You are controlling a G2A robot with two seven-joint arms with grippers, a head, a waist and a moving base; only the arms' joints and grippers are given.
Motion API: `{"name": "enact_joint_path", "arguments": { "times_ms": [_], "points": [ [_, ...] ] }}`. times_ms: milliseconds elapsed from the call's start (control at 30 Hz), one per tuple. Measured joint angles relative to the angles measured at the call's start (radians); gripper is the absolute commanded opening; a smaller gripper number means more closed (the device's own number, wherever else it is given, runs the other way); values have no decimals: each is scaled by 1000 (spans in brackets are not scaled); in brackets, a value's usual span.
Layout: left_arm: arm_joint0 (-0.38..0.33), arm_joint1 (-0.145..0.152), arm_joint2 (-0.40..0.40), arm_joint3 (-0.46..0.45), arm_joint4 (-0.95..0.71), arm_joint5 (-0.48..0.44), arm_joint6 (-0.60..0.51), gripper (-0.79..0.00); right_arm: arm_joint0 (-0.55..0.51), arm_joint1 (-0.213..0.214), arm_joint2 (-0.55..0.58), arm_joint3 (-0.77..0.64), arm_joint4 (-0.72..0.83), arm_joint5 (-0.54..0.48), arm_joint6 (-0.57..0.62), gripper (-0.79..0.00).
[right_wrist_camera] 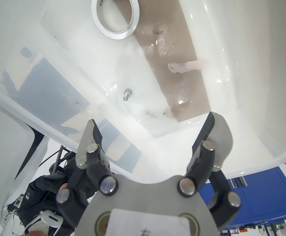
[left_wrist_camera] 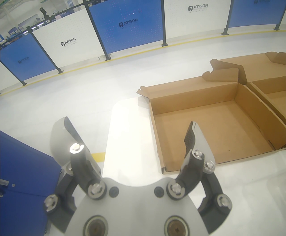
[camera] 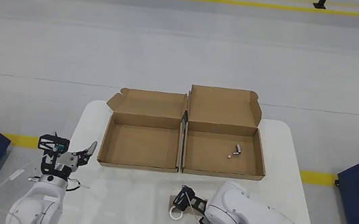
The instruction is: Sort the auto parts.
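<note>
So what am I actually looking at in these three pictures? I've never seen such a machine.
This is a robot with two arms at a white table. One picture looks down from above the arms; the other two come from a camera on each wrist, so each shows that arm's own tool up close. Two open cardboard boxes sit side by side: the left box is bare inside, the right box holds some small parts. The left tool is open near the left box, holding nothing. The right tool, also open and empty, points into a see-through tub with a metal ring, a small bolt and a pale pink piece in it.
</note>
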Motion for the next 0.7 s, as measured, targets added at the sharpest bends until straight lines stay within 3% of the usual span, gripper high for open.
{"name": "enact_joint_path", "arguments": {
  "times_ms": [500, 700],
  "points": [
    [0, 0, 0, 0, 0, 0, 0, 0, -22, -10, -17, 20, -48, -26, -26, 0],
    [0, 0, 0, 0, 0, 0, 0, 0, -21, -24, -22, 33, -42, -38, -15, -212]
  ]
}}
